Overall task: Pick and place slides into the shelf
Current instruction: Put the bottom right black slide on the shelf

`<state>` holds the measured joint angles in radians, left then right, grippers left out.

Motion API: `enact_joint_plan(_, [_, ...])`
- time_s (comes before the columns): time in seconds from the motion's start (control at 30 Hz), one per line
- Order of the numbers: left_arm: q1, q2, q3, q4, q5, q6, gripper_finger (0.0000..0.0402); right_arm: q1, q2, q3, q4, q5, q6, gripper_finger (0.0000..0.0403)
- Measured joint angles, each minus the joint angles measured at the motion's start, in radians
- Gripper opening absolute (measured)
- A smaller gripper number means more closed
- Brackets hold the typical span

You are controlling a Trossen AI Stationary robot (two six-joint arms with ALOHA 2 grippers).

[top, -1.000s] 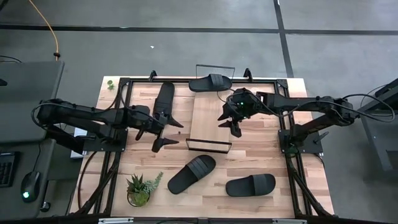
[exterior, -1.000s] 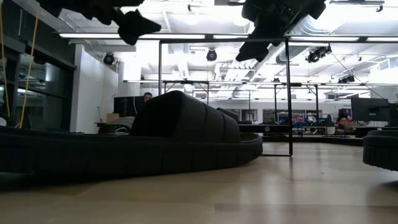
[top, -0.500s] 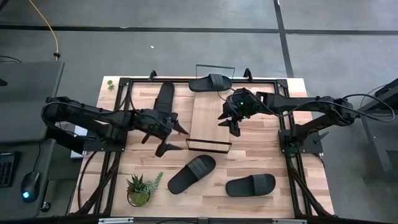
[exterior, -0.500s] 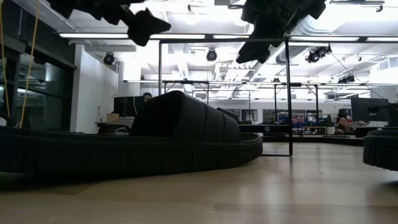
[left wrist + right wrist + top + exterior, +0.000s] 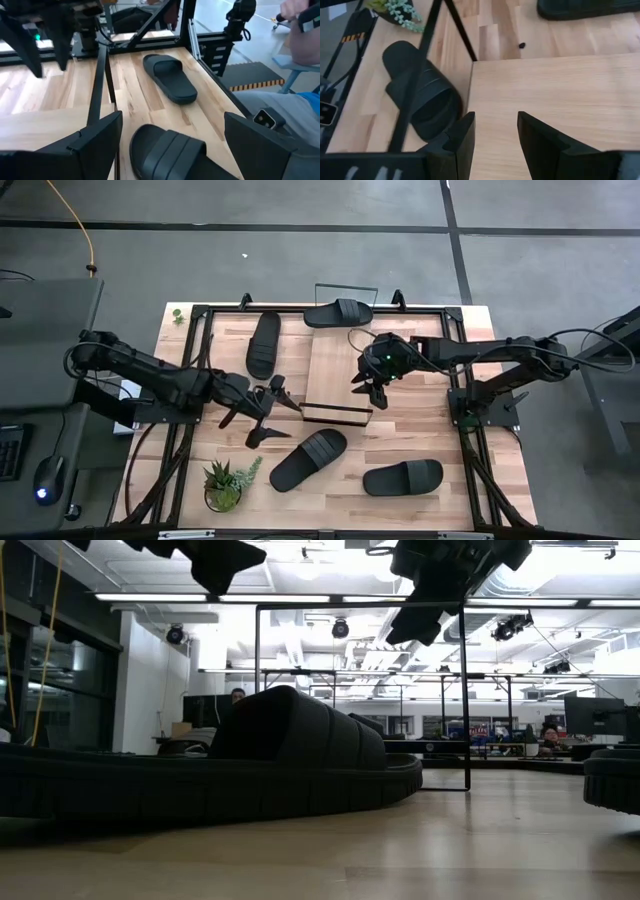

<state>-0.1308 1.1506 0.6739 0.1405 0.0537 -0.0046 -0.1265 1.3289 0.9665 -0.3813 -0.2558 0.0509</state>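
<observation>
Three black slides (image 5: 308,459) lie loose around a light-wood shelf (image 5: 336,376), a fourth lies on its far end, and neither gripper holds anything.

Each slide is matte black, with a long oval sole and a wide ribbed strap. From the shelf's middle, one lies at 12 o'clock (image 5: 338,313) under the far wire end frame, one at 10 o'clock (image 5: 264,344), one at 7 o'clock and one at 5 o'clock (image 5: 402,477) near the table's front edge. The left gripper (image 5: 270,409) hangs at 8 o'clock off the shelf's near corner, its fingers spread wide and empty above the 7 o'clock slide. The right gripper (image 5: 373,387) hovers over the shelf's right edge, jaws partly parted with bare board showing between them. In the low view one slide fills the foreground and both grippers are cut off at the top. A potted succulent (image 5: 224,483) stands at the front left.
</observation>
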Motion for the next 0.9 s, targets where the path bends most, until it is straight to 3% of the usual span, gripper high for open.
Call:
enact_joint_plan(0.3, [-0.079,0.0,0.0,0.051,-0.078,-0.001,0.0328,0.096,0.0,0.0,-0.043,0.005,0.086,0.014])
enact_joint_plan(0.57, [-0.085,0.0,0.0,0.051,-0.112,-0.009,0.0328,0.191,-0.003,0.0,-0.058,0.083,0.134,0.014])
enact_joint_plan(0.8, [-0.085,0.0,0.0,0.053,-0.112,-0.011,0.0328,0.221,-0.061,0.0,-0.051,0.297,0.126,0.014])
enact_joint_plan(0.9, [-0.085,0.0,0.0,0.053,-0.116,-0.011,0.0328,0.233,-0.088,0.0,-0.051,0.319,0.149,0.014])
